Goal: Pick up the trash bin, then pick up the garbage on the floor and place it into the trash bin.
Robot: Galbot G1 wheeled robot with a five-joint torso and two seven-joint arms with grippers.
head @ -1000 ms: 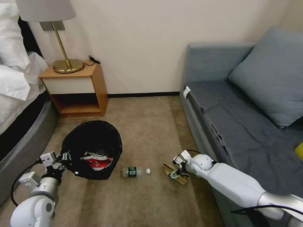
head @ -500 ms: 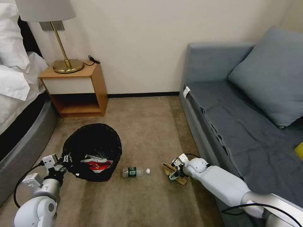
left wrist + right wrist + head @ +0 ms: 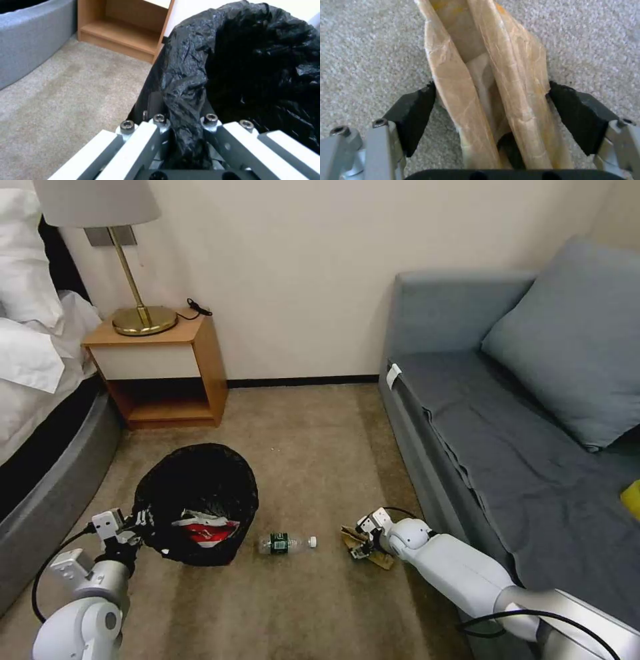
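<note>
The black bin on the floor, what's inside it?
In the trash bin lies a red-and-white carton, with something pale beside it. The black bag's folds hide whatever sits deeper. The left tool pinches the rim.

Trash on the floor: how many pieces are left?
2: a clear bottle beside the trash bin, and brown paper between the right end effector's pads. More may be hidden.
</note>
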